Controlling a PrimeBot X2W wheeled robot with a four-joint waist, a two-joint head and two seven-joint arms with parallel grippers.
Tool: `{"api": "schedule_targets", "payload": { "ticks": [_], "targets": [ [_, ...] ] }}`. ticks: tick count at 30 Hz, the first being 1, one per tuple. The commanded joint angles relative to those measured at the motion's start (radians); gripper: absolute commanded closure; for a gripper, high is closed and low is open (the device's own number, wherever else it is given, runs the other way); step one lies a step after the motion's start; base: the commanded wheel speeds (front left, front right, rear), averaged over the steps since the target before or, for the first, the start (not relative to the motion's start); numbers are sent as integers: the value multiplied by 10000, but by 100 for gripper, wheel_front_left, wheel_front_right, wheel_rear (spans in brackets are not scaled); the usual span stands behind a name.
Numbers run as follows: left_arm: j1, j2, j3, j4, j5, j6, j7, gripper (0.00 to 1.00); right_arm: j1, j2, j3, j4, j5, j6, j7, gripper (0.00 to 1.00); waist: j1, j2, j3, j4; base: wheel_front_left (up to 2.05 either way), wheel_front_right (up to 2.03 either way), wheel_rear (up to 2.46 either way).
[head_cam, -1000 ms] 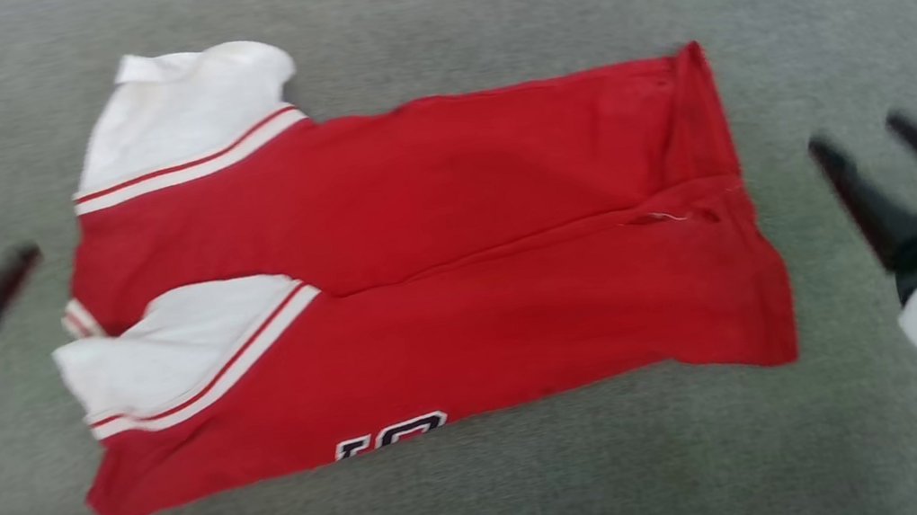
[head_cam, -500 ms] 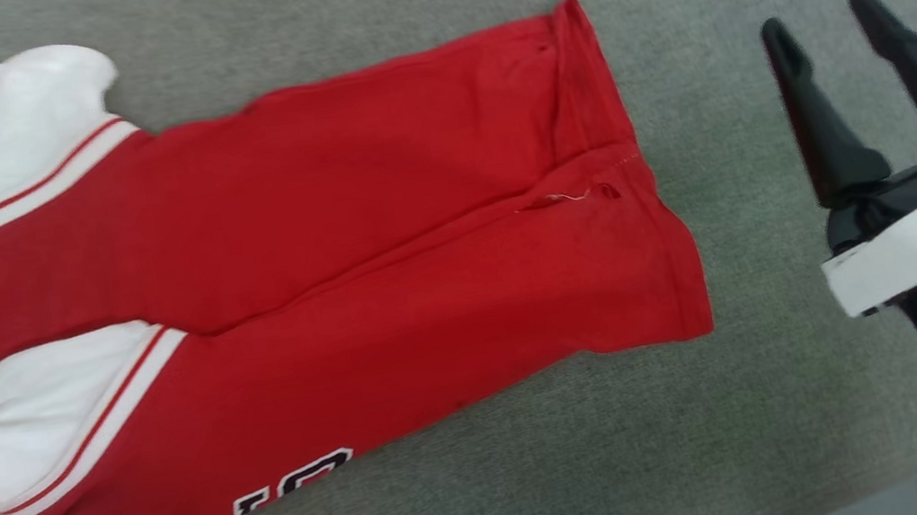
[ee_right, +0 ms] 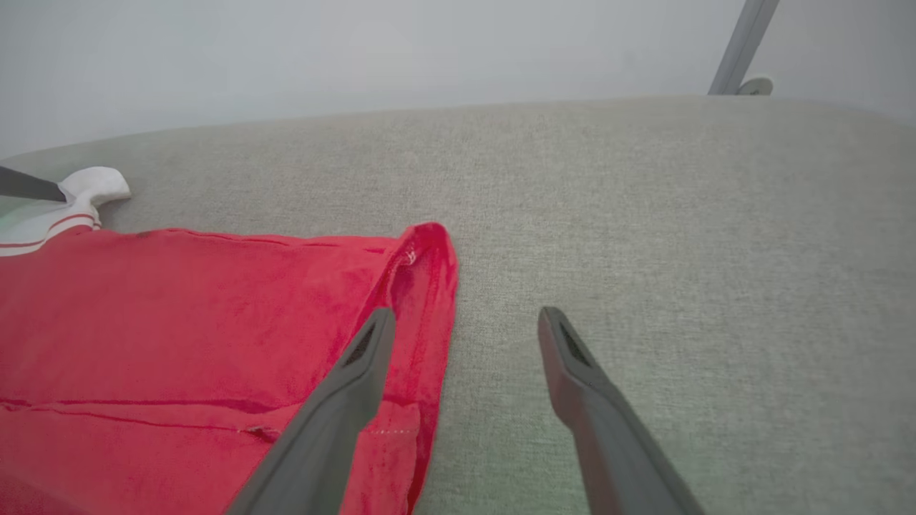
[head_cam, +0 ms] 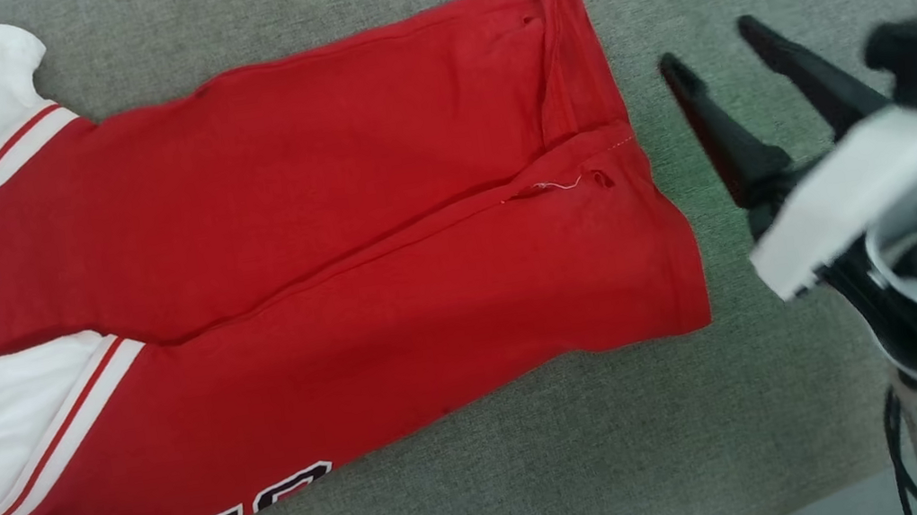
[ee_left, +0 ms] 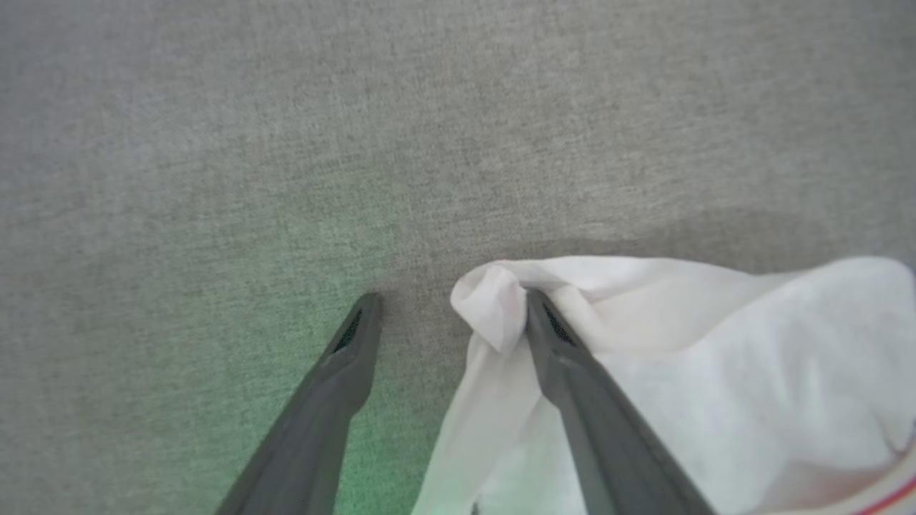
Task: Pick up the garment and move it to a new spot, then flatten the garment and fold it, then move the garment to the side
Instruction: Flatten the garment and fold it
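The red garment [head_cam: 326,223] lies flat on the grey cloth surface [head_cam: 546,481], both sides folded in to a middle seam, white sleeves at the left. Black numerals [head_cam: 271,494] peek out at its near edge. My right gripper [head_cam: 709,46] is open just right of the hem; in the right wrist view the right gripper [ee_right: 465,315] has its left finger over the red hem of the garment [ee_right: 179,322]. My left gripper [ee_left: 451,300] is open at the white sleeve [ee_left: 715,357], one finger lying on the cloth, a sleeve fold bulging between the fingers.
The grey surface ends near the bottom right corner, where pale floor [head_cam: 824,512] shows. Beyond the far edge stand a pale wall and a slanted metal pole [ee_right: 744,43]. Bare grey surface [ee_right: 680,250] stretches right of the hem.
The head camera has swung right, so the garment sits further left in the picture. My right gripper has moved in toward the hem and tilted left. The left gripper has left the head view.
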State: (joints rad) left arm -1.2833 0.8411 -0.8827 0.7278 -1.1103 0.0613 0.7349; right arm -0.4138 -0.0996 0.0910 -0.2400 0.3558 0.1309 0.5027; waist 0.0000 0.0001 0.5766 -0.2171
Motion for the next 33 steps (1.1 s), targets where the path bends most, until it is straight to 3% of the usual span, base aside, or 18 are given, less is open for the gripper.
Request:
{"api": "schedule_targets", "payload": {
  "ticks": [1,11,17,22,24,26,33],
  "targets": [
    [428,-364,-353,268,29,-28,349,100,-338,-94,94,189,77,-5,233,0,0,-1,48,25,0,0,0],
    [-384,-1254,-650,647,431,-279,450,100,-3552,-692,1078,2929,383,-5,2351,0,0,-1,295,482,0,0,0],
    [-641,-1659,-692,811,445,-470,226,100,-4905,-591,1630,4632,214,-5,3266,0,0,-1,351,738,0,0,0],
    [-777,-1944,-743,1048,500,-631,82,100,-5468,-501,2304,6230,251,-5,4674,0,0,-1,318,954,0,0,0],
    [-795,-2041,-742,1151,484,-667,13,100,-5488,-534,2602,6558,356,-3,5225,100,0,-1,289,1038,0,0,0],
    [-826,-2130,-745,1251,505,-715,-91,100,-5603,-623,2680,6689,396,-5,5494,100,0,-1,254,1122,0,0,0],
    [-1019,-2368,-554,1495,448,-995,-808,100,-5602,-1235,2294,6323,330,-20,4741,100,0,-1,-208,1601,0,0,0]
  ]
}}
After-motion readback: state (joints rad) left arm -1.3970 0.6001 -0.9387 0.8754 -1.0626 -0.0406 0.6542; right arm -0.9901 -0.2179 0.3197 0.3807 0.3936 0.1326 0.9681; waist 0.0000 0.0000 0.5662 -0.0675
